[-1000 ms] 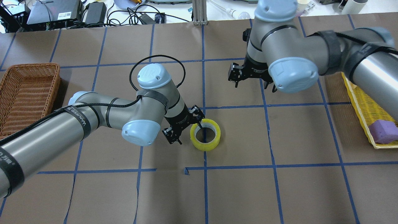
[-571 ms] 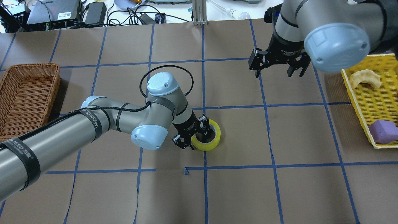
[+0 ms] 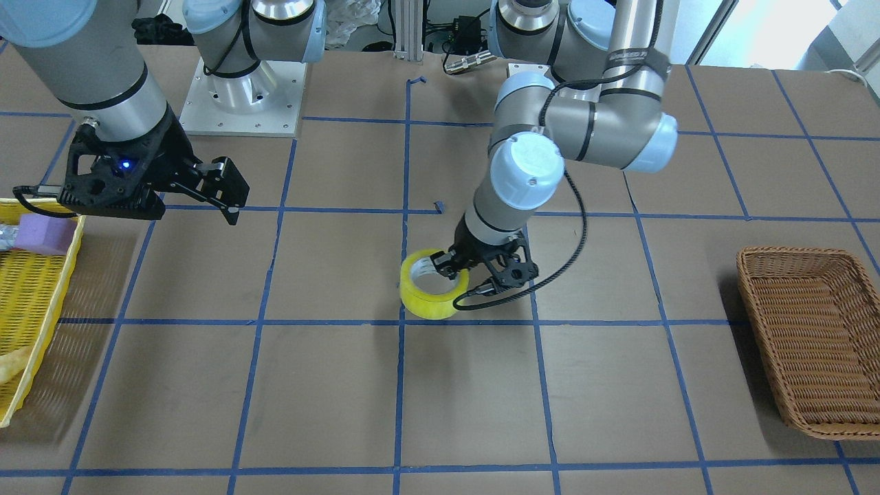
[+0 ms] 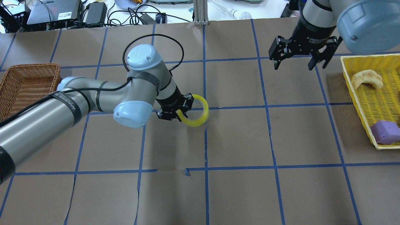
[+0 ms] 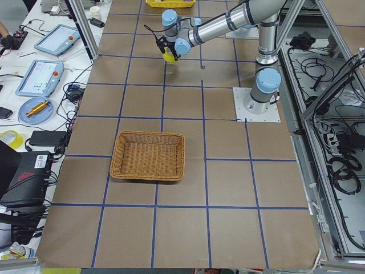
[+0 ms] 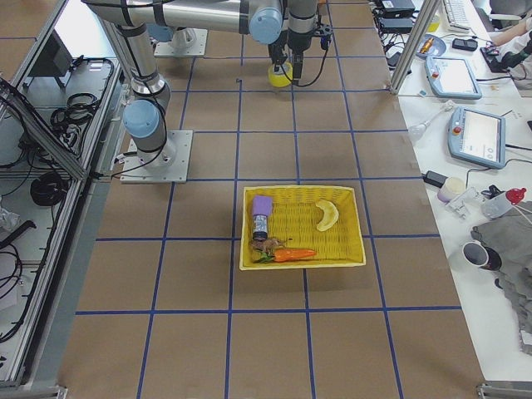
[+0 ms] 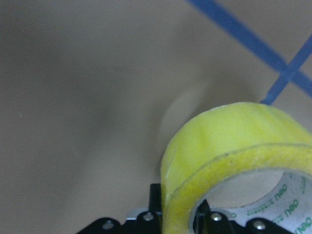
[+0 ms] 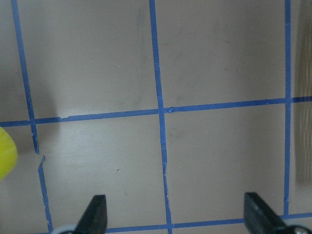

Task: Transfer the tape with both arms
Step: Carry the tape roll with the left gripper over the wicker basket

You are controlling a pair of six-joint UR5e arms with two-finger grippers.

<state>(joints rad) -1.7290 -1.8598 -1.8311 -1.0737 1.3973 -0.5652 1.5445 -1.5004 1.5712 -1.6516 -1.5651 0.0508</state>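
Observation:
The yellow tape [image 4: 194, 122] hangs from my left gripper [image 4: 179, 111], which is shut on the roll's near rim and holds it a little above the brown table. The front view shows the tape [image 3: 425, 301] under the gripper [image 3: 450, 269], one finger inside the whitish core. In the left wrist view the tape [image 7: 229, 146] fills the lower right, with its shadow on the paper below. My right gripper [image 4: 294, 65] is open and empty, far off to the right near the yellow tray. Its spread fingertips [image 8: 97, 214] frame bare table.
A wicker basket [image 4: 25, 87] stands at the table's left edge. A yellow tray [image 4: 347, 79] at the right edge holds a purple foam block [image 4: 386, 131] and a pale curved thing [image 4: 367, 78]. Cables and boxes lie past the far edge. Blue tape lines grid the table.
My left gripper has shut on the tape's rim and lifted it off the table, away from the robot. My right arm has swung right, toward the yellow tray.

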